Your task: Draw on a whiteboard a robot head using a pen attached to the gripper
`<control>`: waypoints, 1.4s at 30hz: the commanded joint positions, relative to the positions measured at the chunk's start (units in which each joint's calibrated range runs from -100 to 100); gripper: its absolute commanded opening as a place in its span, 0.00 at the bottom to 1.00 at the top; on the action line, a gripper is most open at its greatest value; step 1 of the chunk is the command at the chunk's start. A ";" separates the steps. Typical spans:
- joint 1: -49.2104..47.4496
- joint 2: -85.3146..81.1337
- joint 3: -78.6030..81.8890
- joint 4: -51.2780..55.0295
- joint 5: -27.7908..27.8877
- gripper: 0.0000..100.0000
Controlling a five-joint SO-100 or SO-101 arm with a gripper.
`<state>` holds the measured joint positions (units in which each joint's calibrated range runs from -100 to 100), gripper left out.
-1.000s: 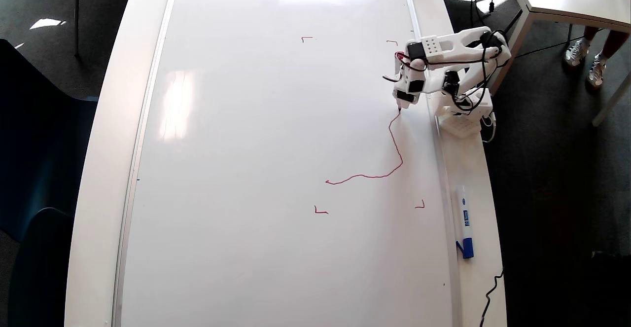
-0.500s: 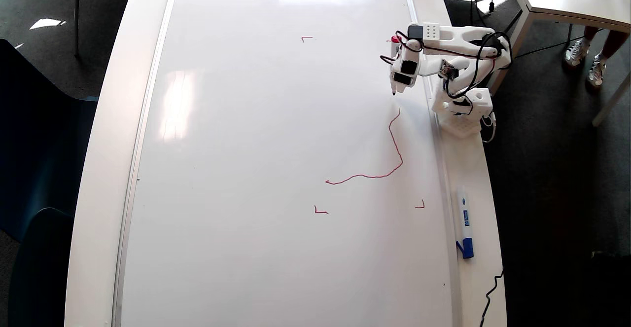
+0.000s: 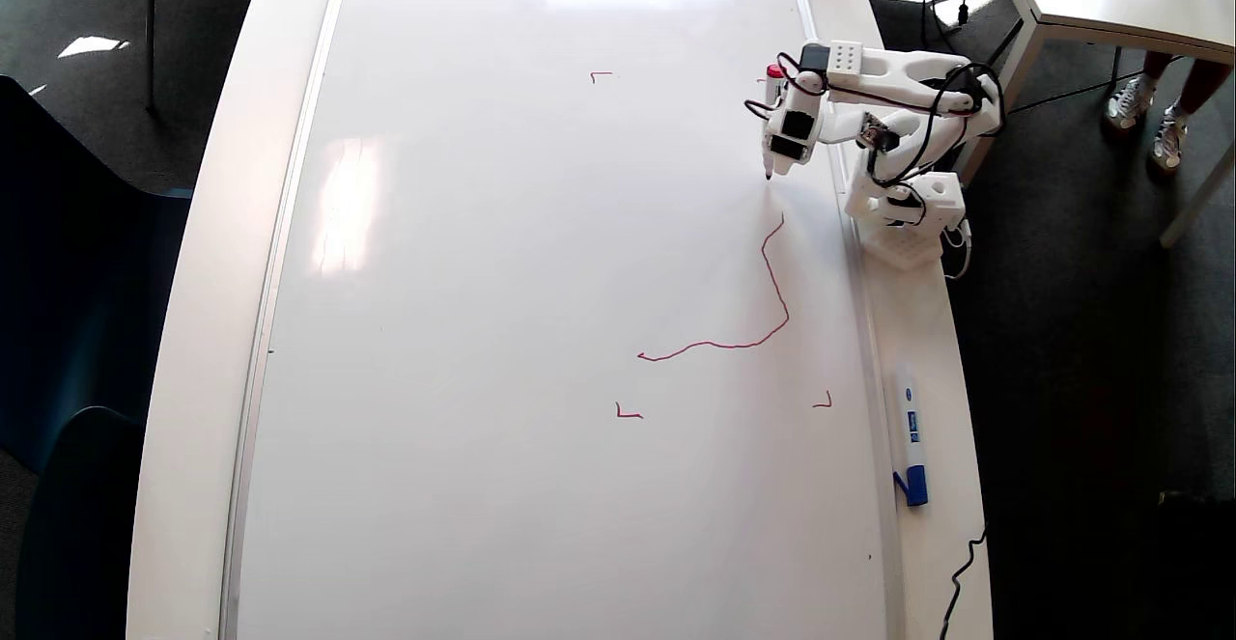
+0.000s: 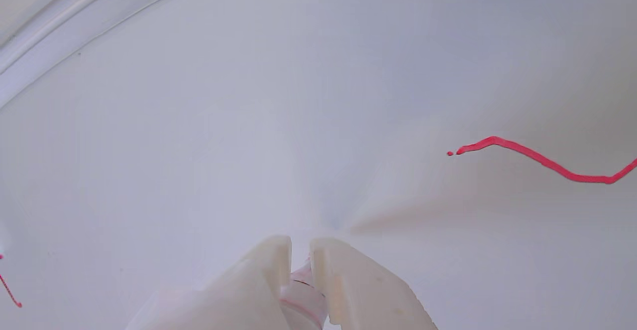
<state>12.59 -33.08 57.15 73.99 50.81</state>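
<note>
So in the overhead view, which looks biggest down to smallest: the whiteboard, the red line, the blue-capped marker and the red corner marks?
1. Whiteboard, by far the largest.
2. Red line, a long bent stroke.
3. Blue-capped marker, shorter than the line.
4. Corner marks, such as the one at lower left; all tiny and much alike, so not ranked among themselves.

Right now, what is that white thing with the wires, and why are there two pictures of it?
It is a small robot arm. One picture comes from a camera high above, looking down. The other comes from a camera riding on the arm's wrist. At the arm's end is the gripper, a claw with two fingers. The fingers are closed on the pen. Under it lies the whiteboard, big and shiny. On it is a wobbly red line, the start of a drawing, and small red corner marks. The pen tip sits away from the end of the line. Beside the board lies a marker with a blue cap, which nobody is using.
</note>
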 commanded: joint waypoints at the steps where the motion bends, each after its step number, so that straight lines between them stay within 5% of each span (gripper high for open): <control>1: 1.88 -0.42 0.36 -0.75 1.58 0.01; 15: 9.98 3.77 -0.09 -10.48 7.96 0.01; 42: 13.45 10.14 -8.26 -14.73 10.75 0.01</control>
<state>25.72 -23.08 51.03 60.64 61.32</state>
